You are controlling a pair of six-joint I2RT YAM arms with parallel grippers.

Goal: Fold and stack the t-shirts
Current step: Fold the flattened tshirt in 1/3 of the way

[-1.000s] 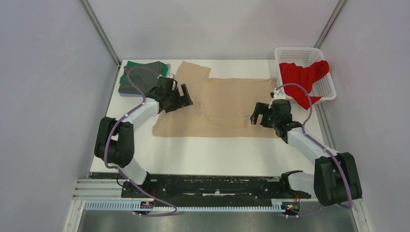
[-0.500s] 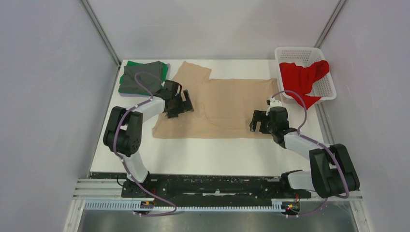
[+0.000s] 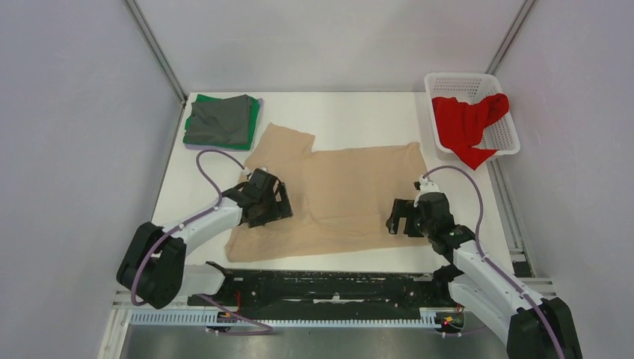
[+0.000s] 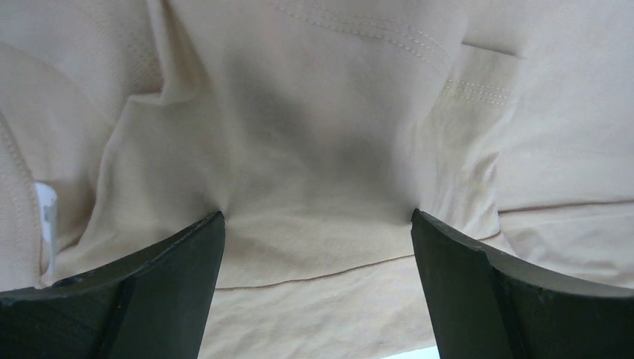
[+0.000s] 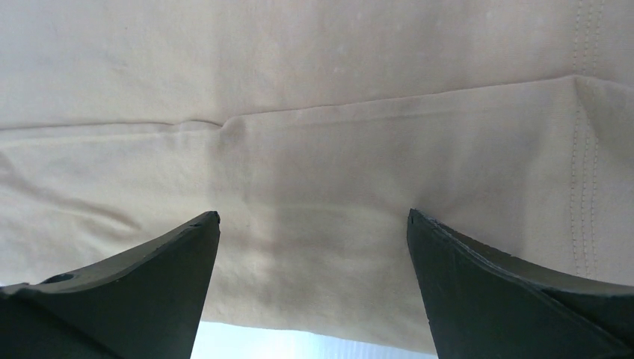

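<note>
From where I stand, the big beige t-shirt (image 3: 336,191) is the one being worked. It lies spread across the bench (image 3: 351,112), its near edge close to the arms' mounting rail and one sleeve pointing away at its far left corner.

The left pincer (image 3: 271,203) is planted on the shirt's left part, and the right pincer (image 3: 400,217) sits on its right part by the near edge. Both have their fingers spread apart and gripping nothing, with the tips pressed down into the cloth. In the left wrist view the fabric puckers into creases between the left pincer's (image 4: 315,217) tips. Under the right pincer (image 5: 312,214) it lies smoother, with one long fold line running across.

I'd say this is the laying-out step: the shirt is pinned and positioned, with no real fold made yet. Next I'd expect those puckers on the left to need flattening. Then each pincer must close on an edge, so that one side can be lifted and carried over the other evenly.

Beyond the beige shirt's far left corner sits the finished pile, a dark grey shirt (image 3: 220,118) on a green one (image 3: 254,112). It is apart from the sleeve but near enough that a wide swing could nudge it. Past the far right corner a red shirt (image 3: 467,123) spills over the near rim of a white basket (image 3: 456,78), awaiting its turn. Nothing else lies on the beige cloth.
</note>
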